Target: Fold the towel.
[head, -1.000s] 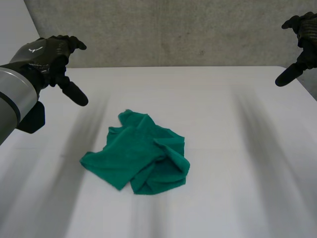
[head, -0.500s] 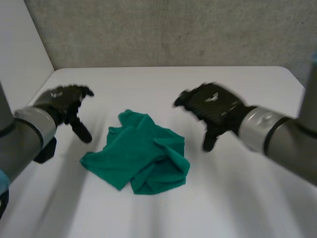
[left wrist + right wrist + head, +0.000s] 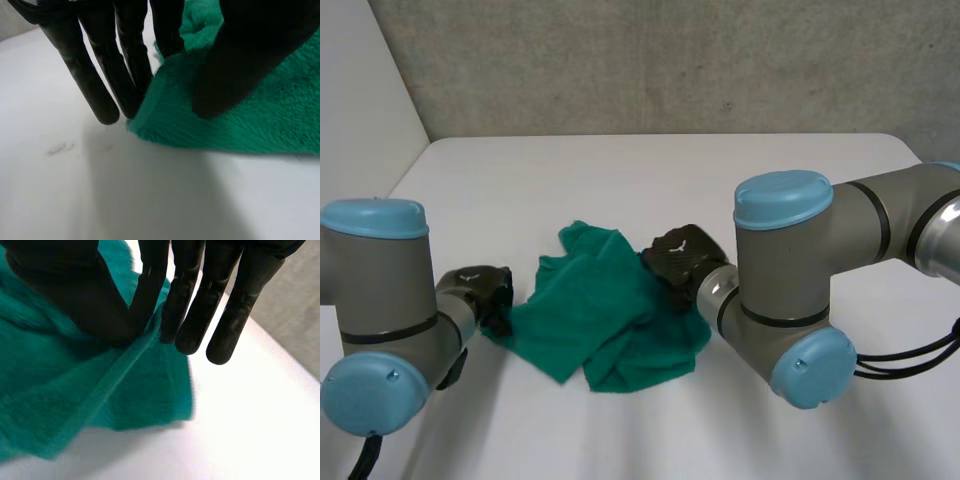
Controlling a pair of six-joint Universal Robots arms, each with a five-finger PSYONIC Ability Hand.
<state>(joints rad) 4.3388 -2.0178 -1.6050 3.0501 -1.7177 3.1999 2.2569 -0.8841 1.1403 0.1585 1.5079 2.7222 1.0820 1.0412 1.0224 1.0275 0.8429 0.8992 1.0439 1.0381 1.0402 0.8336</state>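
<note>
While the crumpled towel [image 3: 600, 310] lies on the surface [image 3: 620, 170] with room all round, the left hand [image 3: 480, 290] pinches its left edge between thumb and fingers; the right hand [image 3: 678, 258] pinches the right edge likewise.

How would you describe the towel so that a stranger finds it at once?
Look at the white table before the grey wall. Near its middle, between the left hand and the right hand, lies the towel. It is the only green thing, crumpled.
</note>
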